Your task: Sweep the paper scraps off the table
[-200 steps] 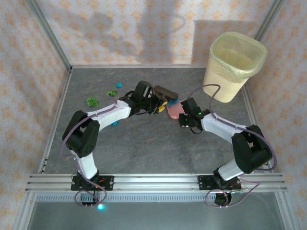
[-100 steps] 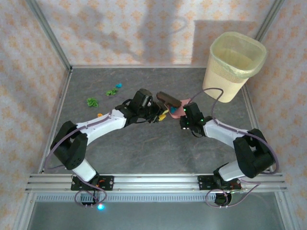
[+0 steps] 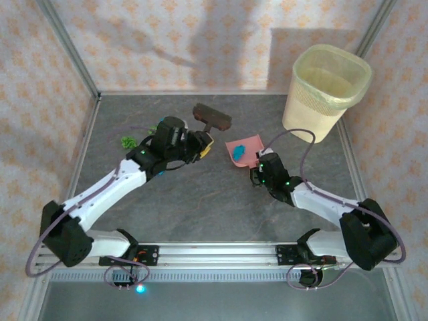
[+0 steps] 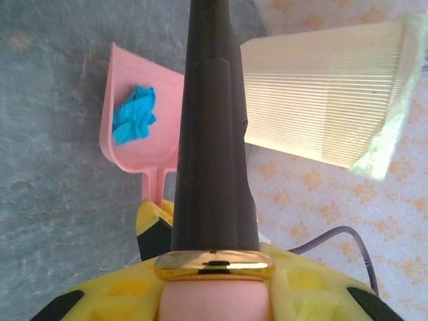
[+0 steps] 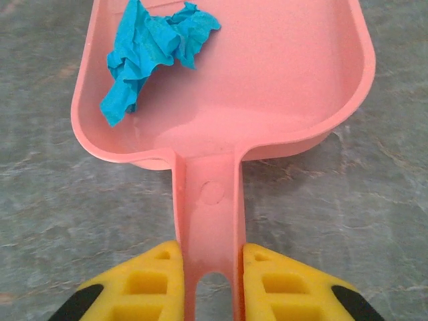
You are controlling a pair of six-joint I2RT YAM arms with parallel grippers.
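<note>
My right gripper (image 5: 210,281) is shut on the handle of the pink dustpan (image 5: 267,87), which rests on the table (image 5: 361,221). One teal paper scrap (image 5: 154,47) lies inside the pan, also seen from above as a teal scrap (image 3: 239,152) in the dustpan (image 3: 249,144). My left gripper (image 4: 215,294) is shut on the pink, gold-ringed handle of a dark brush (image 4: 214,134). From above, the brush head (image 3: 212,117) is left of and behind the pan, apart from it. A green scrap (image 3: 128,142) lies on the table at the left, beside my left gripper (image 3: 194,144).
A cream waste bin (image 3: 328,90) with a pale liner stands at the back right, just beyond the dustpan. Aluminium rails and peach patterned walls edge the table (image 3: 214,207). My right gripper (image 3: 262,172) sits near the table's middle.
My left arm has swung left and back, carrying the brush away from the dustpan. The pan now lies uncovered with the teal scrap in it; the right gripper has barely moved.
</note>
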